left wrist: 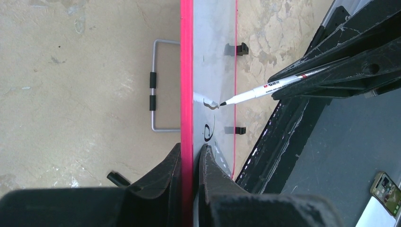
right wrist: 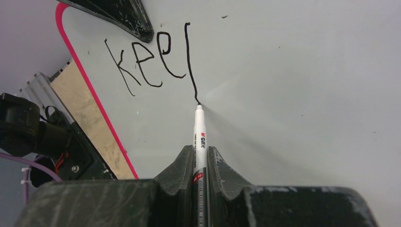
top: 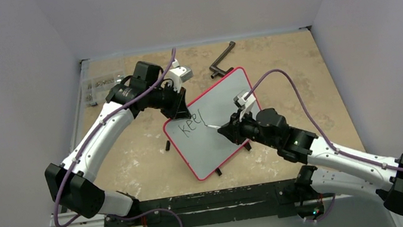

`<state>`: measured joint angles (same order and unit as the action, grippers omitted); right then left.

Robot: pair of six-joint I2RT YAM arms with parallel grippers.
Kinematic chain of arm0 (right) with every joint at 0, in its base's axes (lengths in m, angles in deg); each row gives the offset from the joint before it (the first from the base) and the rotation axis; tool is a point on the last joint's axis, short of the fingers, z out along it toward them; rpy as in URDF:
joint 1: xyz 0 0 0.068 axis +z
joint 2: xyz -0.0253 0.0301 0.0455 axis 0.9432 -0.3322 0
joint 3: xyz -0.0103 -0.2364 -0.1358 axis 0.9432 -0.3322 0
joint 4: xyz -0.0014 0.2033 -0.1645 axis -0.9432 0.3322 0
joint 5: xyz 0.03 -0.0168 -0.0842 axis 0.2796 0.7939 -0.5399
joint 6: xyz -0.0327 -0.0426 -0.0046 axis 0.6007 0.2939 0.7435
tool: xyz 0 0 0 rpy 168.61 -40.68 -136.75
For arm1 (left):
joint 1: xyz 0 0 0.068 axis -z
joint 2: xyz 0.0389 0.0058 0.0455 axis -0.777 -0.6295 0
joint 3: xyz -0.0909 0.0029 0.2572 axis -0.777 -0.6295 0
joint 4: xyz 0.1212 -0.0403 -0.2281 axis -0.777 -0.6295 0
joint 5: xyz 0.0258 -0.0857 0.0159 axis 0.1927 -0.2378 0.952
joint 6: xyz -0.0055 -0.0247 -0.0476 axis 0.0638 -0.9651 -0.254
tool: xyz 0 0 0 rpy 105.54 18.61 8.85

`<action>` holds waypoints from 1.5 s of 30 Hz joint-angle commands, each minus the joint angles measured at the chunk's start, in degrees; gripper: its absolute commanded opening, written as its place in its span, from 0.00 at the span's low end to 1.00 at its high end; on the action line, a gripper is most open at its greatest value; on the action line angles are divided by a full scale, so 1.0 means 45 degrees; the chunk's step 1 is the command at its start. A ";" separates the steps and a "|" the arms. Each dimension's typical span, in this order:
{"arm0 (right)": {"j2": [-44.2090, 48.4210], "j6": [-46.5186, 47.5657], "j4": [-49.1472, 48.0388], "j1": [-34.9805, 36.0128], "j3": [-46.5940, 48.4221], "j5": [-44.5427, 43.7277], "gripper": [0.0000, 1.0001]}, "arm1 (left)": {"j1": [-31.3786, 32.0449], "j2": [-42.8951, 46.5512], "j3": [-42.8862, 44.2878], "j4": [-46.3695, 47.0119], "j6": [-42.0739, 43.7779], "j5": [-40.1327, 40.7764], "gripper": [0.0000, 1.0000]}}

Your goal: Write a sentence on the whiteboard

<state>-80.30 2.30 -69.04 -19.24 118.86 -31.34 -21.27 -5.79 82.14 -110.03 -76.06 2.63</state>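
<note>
The whiteboard (top: 217, 111) with its thin red rim lies tilted at mid-table. My left gripper (top: 178, 112) is shut on its upper-left edge; in the left wrist view the red rim (left wrist: 187, 71) runs between the two black fingers (left wrist: 213, 172). My right gripper (top: 232, 130) is shut on a white marker (right wrist: 199, 137), whose black tip touches the board at the foot of a long stroke. The sentence (right wrist: 151, 59) reads "kee" plus that downstroke in black. The marker (left wrist: 265, 88) also shows in the left wrist view, tip on the board surface (left wrist: 215, 47).
A black crank handle (top: 221, 62) lies behind the board. A clear plastic box of small metal parts (top: 99, 85) sits at the far left of the table. A metal wire stand (left wrist: 158, 85) lies beside the board's edge. Small black feet (top: 218, 172) stick out along the near rim.
</note>
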 commanded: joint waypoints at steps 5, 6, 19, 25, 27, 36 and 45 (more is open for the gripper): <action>-0.0202 0.0385 -0.0031 -0.0045 0.1685 0.0081 0.00 | 0.0126 -0.0101 -0.0552 -0.0802 0.1738 0.2814 0.00; -0.0370 0.0443 -0.0091 -0.0035 0.1831 0.0042 0.00 | 0.0124 -0.0115 -0.0552 -0.0806 0.1734 0.2812 0.00; -0.1762 0.0558 -0.0866 -0.0045 0.2638 -0.0908 0.00 | 0.0130 -0.0021 -0.0552 -0.0810 0.1736 0.2785 0.00; -0.1857 0.0710 -0.0711 -0.0045 0.2732 -0.1758 0.00 | 0.0131 -0.0066 -0.0552 -0.0827 0.1744 0.2773 0.00; -0.1866 0.0783 -0.0590 -0.0045 0.2770 -0.2027 0.00 | 0.0132 -0.0062 -0.0552 -0.0832 0.1739 0.2767 0.00; -0.1684 0.0792 -0.0123 -0.0076 0.2510 -0.2537 0.00 | 0.0133 -0.0077 -0.0552 -0.0822 0.1731 0.2775 0.00; -0.1031 0.0405 0.0163 -0.0080 0.1640 -0.2231 0.00 | 0.0123 -0.0075 -0.0552 -0.0831 0.1722 0.2808 0.00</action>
<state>-86.33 4.38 -69.94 -19.24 128.34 -39.32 -21.34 -5.55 81.87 -110.01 -76.44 2.91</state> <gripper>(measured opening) 0.093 0.088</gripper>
